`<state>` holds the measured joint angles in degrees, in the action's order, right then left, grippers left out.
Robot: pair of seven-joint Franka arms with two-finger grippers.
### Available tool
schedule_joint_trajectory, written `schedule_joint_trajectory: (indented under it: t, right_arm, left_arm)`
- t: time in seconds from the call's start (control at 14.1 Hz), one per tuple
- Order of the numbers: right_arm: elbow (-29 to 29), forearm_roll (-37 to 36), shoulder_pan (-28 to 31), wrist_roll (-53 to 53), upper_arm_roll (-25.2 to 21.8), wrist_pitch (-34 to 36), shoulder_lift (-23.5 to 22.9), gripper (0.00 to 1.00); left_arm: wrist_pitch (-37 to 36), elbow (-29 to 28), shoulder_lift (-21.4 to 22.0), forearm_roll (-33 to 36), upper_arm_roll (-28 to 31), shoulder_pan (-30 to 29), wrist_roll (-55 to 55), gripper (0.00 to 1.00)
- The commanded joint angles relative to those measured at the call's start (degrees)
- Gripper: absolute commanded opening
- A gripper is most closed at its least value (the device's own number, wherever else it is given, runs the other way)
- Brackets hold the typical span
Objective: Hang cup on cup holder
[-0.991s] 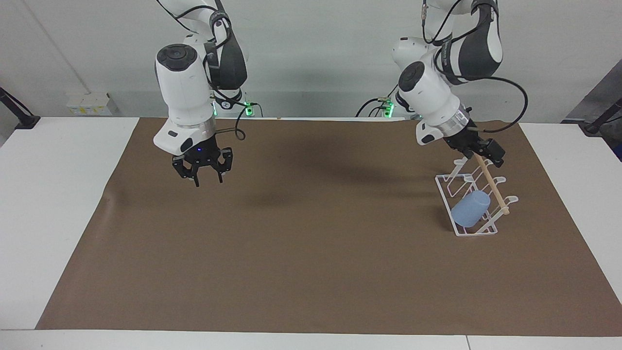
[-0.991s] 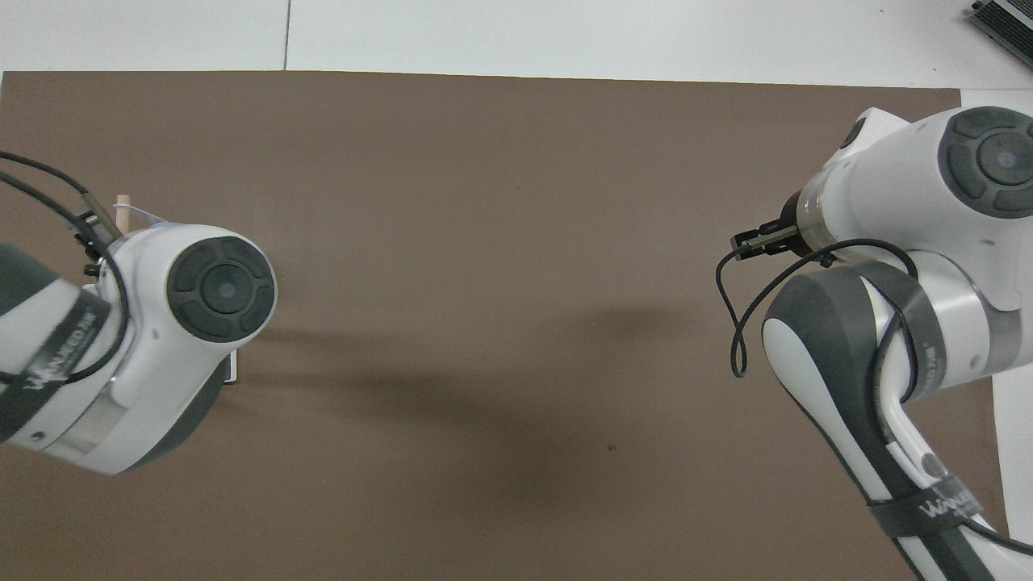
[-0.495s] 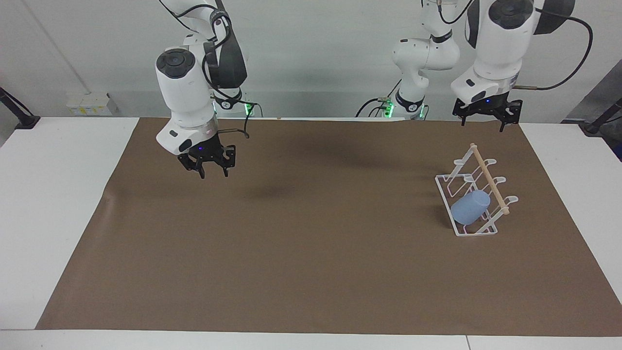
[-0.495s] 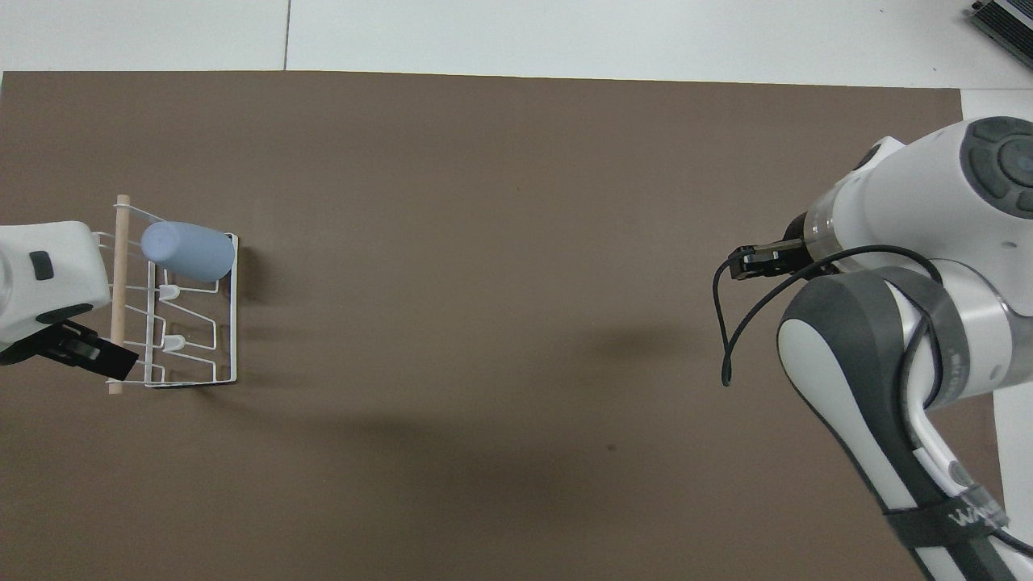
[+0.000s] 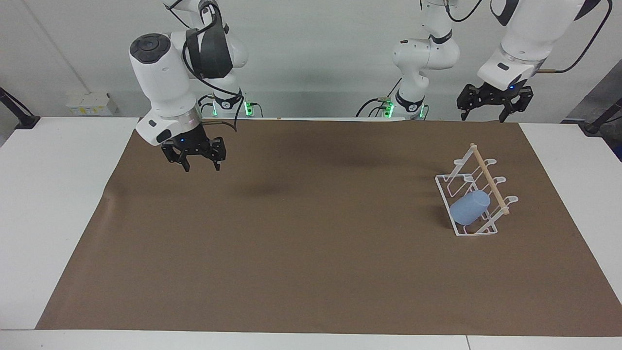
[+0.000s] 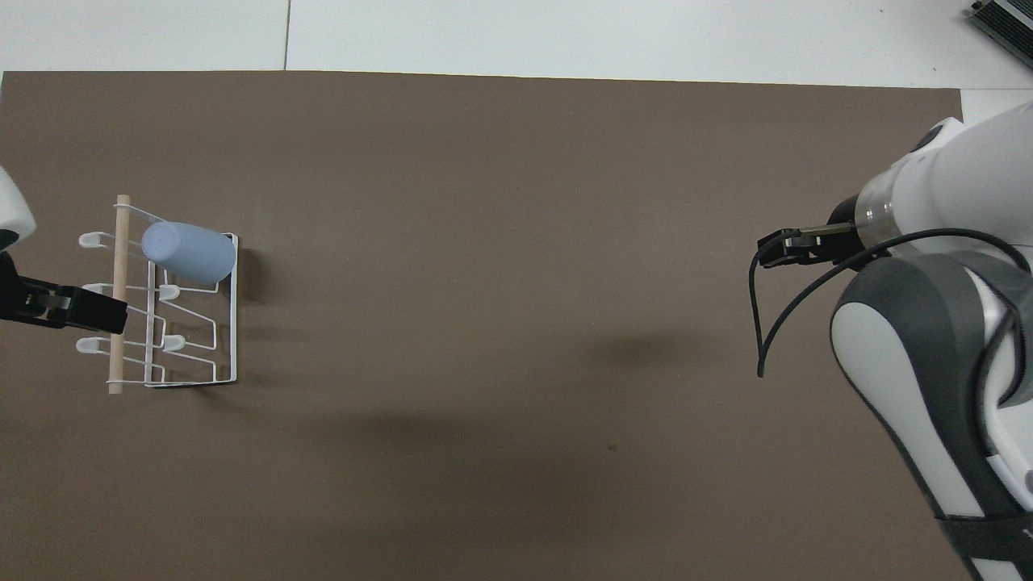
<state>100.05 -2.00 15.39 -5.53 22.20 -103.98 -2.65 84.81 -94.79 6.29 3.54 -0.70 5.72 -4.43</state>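
— On the cup holder (image 5: 475, 197), farthest prong: the cup (image 5: 469, 207), mouth-down, axis slanted. Nearest arm?
— Left gripper (image 5: 493, 103), spread, empty, high above. Right gripper (image 5: 194, 155), spread, waits well apart.

Glossy white arm shells, dark grey joint bands, black end effectors, looping black cables

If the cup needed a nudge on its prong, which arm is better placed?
Left, probably. The left gripper hangs open, empty, at the cup holder's end, where the cup sits on a prong; the right gripper waits open over the right arm's end.
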Motion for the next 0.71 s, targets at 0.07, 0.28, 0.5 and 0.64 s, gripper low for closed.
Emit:
schedule_joint_trajectory:
  t: [0.07,0.28,0.5,0.64]
  right_arm:
    - [-3.9,1.2,0.8,-0.3,-1.4,4.5,0.2,0.83]
    - [-3.3,1.2,1.0,0.1,-1.5,4.0,0.6,1.0]
    - [-3.3,1.2,1.0,-0.3,-1.5,3.7,0.6,1.0]
    - [-3.4,1.2,1.0,-0.3,-1.5,3.7,0.6,1.0]
  left_arm:
    - [-1.5,6.7,-3.8,-2.6,-0.4,-2.0,0.7,1.0]
    - [0.0,6.7,-4.1,-4.7,-0.4,-3.8,0.7,1.0]
    - [1.9,6.6,-4.1,-4.2,-0.5,-3.8,0.3,1.0]
    - [4.1,6.0,-4.0,-4.1,-0.5,-3.9,0.2,1.0]
